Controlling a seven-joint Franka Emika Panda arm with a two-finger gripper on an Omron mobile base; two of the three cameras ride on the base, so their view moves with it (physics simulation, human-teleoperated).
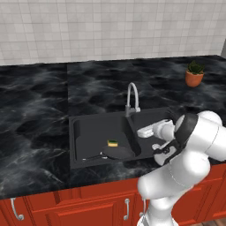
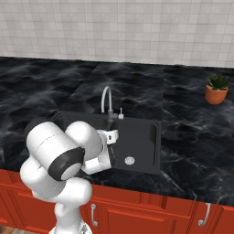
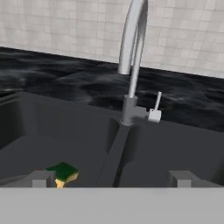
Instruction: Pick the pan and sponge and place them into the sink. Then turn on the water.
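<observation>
The black double-basin sink point(image 1: 77, 145) is set into the dark marble counter. In its left basin lies the dark pan point(image 1: 118, 152), handle pointing left. The yellow-green sponge point(image 1: 113, 143) rests on the pan's far edge; in the hand view the sponge point(image 3: 64, 172) shows just beyond the left fingertip point(image 3: 41, 177). My gripper point(image 1: 142, 131) point(image 2: 112, 136) point(image 3: 111, 178) hovers open over the sink's centre divider point(image 3: 114, 151), holding nothing and facing the silver arched faucet point(image 3: 131, 57). The faucet's small lever point(image 3: 155, 107) stands upright to the right of its base. No water is in view at the spout.
An orange pot with a green plant point(image 1: 194, 75) point(image 2: 216, 91) stands on the counter, back right. The right basin has a round silver drain point(image 2: 130, 160). Red cabinet doors with silver handles point(image 1: 127, 209) run below the counter edge. A tiled wall rises behind.
</observation>
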